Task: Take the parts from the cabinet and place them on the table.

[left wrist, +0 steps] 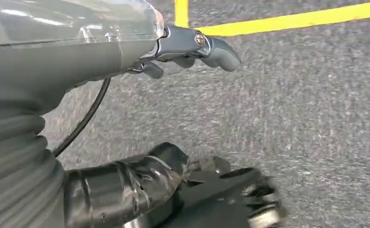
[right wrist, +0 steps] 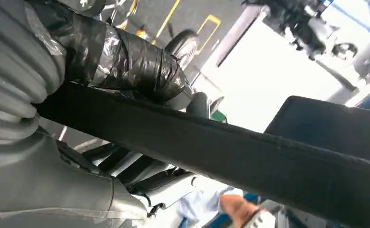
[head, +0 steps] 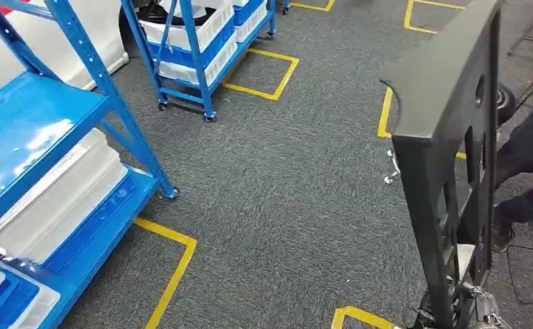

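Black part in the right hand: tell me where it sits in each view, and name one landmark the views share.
Head view: the black part stands tall at the right side, rising from the bottom edge.
Right wrist view: it runs as a long dark bar across the middle, gripped by the right hand.
Left wrist view: not in it; the left hand hangs over carpet.
Shared landmark: yellow floor tape on the grey carpet.

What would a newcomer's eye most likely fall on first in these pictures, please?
Most likely the tall black part standing upright at the right of the head view, gripped at its lower end by the right robot hand. Next come the blue shelving racks with white bins at the left and the yellow floor markings on the grey carpet. The left robot hand hangs over the floor, holding nothing.
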Controlling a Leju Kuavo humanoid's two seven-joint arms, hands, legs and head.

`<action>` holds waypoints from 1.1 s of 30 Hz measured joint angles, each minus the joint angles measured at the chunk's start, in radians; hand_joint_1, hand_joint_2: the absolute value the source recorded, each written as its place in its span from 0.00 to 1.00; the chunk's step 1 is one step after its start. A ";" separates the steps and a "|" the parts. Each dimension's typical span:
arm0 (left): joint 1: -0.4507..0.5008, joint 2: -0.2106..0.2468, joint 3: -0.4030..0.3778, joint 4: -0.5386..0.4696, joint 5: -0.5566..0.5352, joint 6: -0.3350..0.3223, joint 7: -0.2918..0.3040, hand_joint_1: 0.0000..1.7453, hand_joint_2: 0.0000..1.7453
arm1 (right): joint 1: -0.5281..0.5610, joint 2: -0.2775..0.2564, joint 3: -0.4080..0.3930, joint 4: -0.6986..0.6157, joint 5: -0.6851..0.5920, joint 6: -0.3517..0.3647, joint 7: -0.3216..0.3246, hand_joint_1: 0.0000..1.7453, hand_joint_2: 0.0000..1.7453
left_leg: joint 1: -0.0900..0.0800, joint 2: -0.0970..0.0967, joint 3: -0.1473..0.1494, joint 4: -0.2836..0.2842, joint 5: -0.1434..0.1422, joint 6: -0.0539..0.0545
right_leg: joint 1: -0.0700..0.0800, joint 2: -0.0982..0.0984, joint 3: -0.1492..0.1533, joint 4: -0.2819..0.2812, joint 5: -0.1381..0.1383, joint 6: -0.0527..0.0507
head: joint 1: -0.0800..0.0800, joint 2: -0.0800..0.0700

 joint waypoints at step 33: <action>0.002 0.001 0.010 0.000 -0.003 0.000 0.002 0.00 1.00 | 0.004 0.008 -0.011 -0.019 -0.007 0.000 0.000 1.00 1.00 | -0.001 -0.047 0.016 -0.069 -0.003 0.015 | 0.008 0.022 -0.010 0.004 -0.001 0.012 | 0.002 0.000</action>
